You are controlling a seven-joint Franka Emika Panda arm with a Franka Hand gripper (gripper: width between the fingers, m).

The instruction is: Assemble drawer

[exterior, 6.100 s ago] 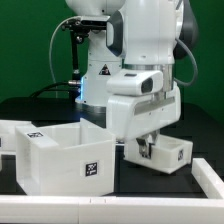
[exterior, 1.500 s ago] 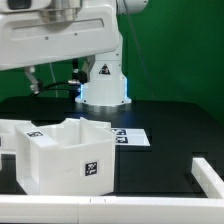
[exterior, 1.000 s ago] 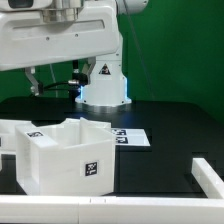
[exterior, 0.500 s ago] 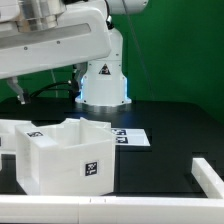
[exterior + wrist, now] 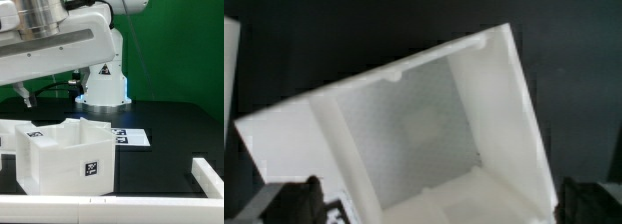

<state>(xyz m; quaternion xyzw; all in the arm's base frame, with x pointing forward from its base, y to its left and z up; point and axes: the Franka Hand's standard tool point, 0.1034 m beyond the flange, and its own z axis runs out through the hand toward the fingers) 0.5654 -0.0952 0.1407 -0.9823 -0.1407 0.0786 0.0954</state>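
The fingers (image 5: 304, 198) stand spread wide, one dark tip at each side of the wrist view, and they grasp nothing. Between them the camera looks straight down into the open top of the drawer's casing (image 5: 420, 130), whose white walls drop to a pale grey floor inside. The tips do not appear to touch the walls. In the exterior view two dark fingertips hang below the arm (image 5: 60, 45), high above the worktop (image 5: 170, 150) and clear of the casing, toward the exterior view's left.

The casing (image 5: 60, 160) stands upright on the black worktop, open side up, in the exterior view's left half. A small black-and-white tag (image 5: 90, 167) sits on its near face. Behind it, by its far corner, the marker board (image 5: 128, 136) lies flat.

A white rim (image 5: 60, 210) runs along the near edge of the worktop and turns up at the exterior view's right. The arm's white base (image 5: 105, 85) rises at the back before a green backdrop (image 5: 185, 60).
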